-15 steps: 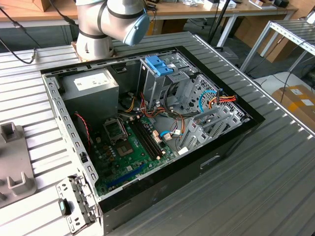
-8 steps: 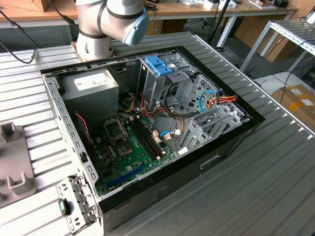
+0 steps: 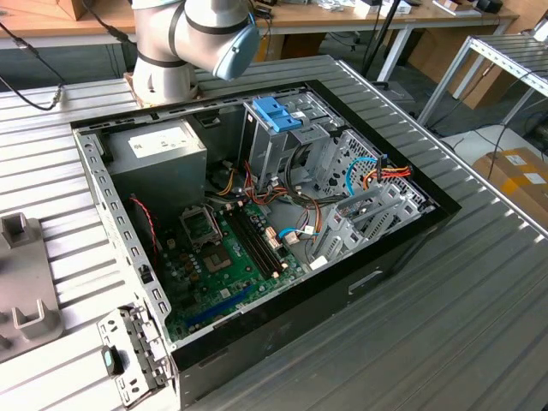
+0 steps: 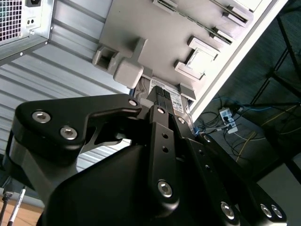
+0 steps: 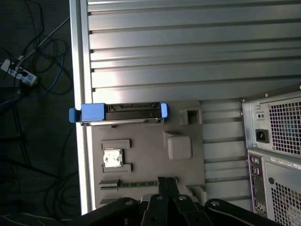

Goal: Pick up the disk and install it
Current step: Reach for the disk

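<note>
We see the disk [image 5: 122, 113] standing on edge in a slot of the grey fixture plate [image 5: 150, 155], at the edge of the ribbed metal table [image 5: 188, 56], with 2 blue rails [image 5: 92, 113] at its ends. The gripper [image 5: 167, 181] hangs over the same plate, apart from the disk, clenched on nothing. The computer case [image 3: 257, 214] lies open on the table.

Tally:
- One disk [image 5: 130, 108], carrying two light-blue rails [image 5: 92, 113].
- One grey tray [image 5: 150, 155], one square chip [image 5: 113, 158] in it.
- One open computer case [image 3: 394, 248]. Inside are one power supply [image 3: 158, 150] at 10 o'clock and one blue bracket [image 3: 278, 114] at 12 o'clock.
</note>
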Robot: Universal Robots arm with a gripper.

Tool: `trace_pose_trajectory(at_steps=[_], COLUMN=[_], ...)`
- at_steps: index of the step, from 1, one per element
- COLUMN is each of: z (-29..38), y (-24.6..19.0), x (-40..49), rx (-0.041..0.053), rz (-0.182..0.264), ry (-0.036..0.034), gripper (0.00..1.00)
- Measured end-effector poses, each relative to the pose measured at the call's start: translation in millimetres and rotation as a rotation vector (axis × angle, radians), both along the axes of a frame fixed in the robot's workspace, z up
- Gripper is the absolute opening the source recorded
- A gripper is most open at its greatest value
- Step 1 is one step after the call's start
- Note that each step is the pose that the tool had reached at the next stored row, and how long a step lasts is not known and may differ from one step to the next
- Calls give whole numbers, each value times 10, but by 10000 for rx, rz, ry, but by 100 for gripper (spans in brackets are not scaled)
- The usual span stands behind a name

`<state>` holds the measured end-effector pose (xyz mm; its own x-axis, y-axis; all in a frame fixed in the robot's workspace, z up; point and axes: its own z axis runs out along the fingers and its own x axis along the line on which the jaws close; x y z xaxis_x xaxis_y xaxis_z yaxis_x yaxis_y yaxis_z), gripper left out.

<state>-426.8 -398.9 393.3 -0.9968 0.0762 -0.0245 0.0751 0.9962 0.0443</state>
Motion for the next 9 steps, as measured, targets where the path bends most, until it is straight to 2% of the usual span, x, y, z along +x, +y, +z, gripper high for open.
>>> trace_pose_trajectory(at_steps=[9], z=[0], y=[0], x=[-124], rx=[0], rz=[0], ry=[1], gripper=[10])
